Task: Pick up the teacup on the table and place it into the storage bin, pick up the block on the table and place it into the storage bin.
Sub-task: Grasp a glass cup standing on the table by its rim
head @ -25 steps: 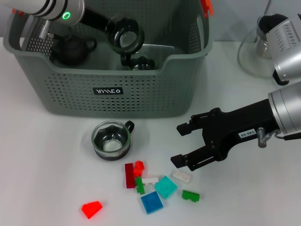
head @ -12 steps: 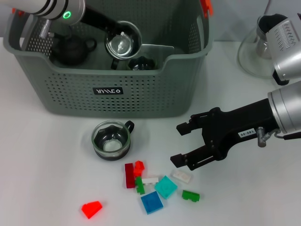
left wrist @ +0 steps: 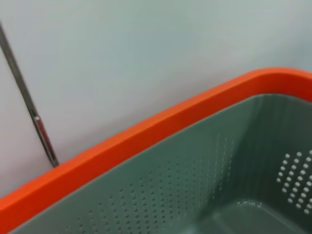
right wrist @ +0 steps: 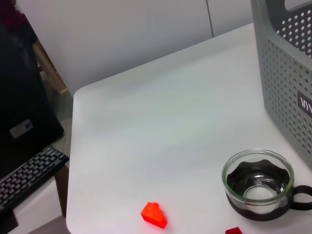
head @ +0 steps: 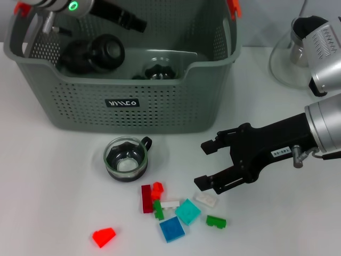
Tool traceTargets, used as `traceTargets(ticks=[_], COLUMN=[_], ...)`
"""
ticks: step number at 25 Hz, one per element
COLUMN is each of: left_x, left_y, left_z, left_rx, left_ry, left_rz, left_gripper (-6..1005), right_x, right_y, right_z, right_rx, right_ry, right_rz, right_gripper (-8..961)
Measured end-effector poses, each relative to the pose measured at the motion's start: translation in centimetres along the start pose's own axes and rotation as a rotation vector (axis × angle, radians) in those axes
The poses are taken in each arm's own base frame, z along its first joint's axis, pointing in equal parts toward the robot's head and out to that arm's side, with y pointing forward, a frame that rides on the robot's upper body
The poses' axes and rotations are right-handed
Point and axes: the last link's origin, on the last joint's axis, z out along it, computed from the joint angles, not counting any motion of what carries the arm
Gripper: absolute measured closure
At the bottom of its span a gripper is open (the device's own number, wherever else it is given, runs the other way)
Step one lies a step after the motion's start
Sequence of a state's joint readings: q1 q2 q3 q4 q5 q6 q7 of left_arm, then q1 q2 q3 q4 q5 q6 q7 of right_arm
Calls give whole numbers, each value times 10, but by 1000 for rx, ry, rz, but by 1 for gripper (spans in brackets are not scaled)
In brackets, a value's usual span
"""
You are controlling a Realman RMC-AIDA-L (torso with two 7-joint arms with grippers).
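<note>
Taking the storage bin (head: pixel 122 101) as our anchor, its dark contents are hard to identify. In front of it on the counter (head: pixel 48 181) stands the teacup (head: pixel 126 159); beyond lie the blocks (head: pixel 178 213), where our right gripper (head: pixel 205 162) hovers wide open, empty. Our left gripper is empty; how far open it is we cannot tell.

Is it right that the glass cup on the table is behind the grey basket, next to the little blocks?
Not quite. The head view shows the glass cup in front of the grey basket, not behind it. It does sit next to the little blocks.
</note>
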State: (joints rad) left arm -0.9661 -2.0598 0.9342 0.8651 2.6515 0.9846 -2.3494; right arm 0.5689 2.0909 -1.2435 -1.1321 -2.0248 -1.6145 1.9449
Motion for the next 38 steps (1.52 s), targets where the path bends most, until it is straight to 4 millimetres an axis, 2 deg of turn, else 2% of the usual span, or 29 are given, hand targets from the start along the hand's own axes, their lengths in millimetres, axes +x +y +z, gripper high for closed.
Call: traceTargets(ticks=[3,6,8,13,15,16,17,18,21,27,33,36,37,38], left_x=[5,9,10,2,-8,-11,-21,-21,-39,-67,-95,-97,-102,-102], left_y=[1,7,11,32,44,46,56,56,69,80,87,87,89,90], left_z=[-9,-24,-36,-83,-106,-110,-124,-124,-137,-143,-128,-125,-113,-112], left_rx=[-22,-65,-93,-266,-369,-388,-457,-457,-534,-580,-627,-636,-657,-659], left_ry=[-6,-22,-21,14,37,41,49,49,40,14,-70,-80,-99,-101], left_rz=[11,33,49,131,208,224,292,292,379,484,553,556,571,574], left_gripper=[423,194,182,165,164,164,164,166,173,175,175,174,174,174], right_x=[0,-1,-1,1,2,3,4,5,8,9,12,14,14,14], right_y=[-1,-2,-3,-5,-6,-7,-7,-8,-10,-13,-11,-11,-11,-11], right_z=[-1,-4,-6,-10,-11,-12,-12,-12,-12,-11,-5,-3,-3,-3], right_rx=[3,10,15,28,29,30,28,26,24,24,2,5,6,6], right_ry=[-4,-12,-15,-24,-26,-26,-25,-24,-26,-37,-23,-15,-15,-16], right_rz=[-2,-2,-1,5,11,15,20,26,40,62,75,79,81,86], right_gripper=[23,23,23,22,22,22,22,22,22,23,23,23,22,22])
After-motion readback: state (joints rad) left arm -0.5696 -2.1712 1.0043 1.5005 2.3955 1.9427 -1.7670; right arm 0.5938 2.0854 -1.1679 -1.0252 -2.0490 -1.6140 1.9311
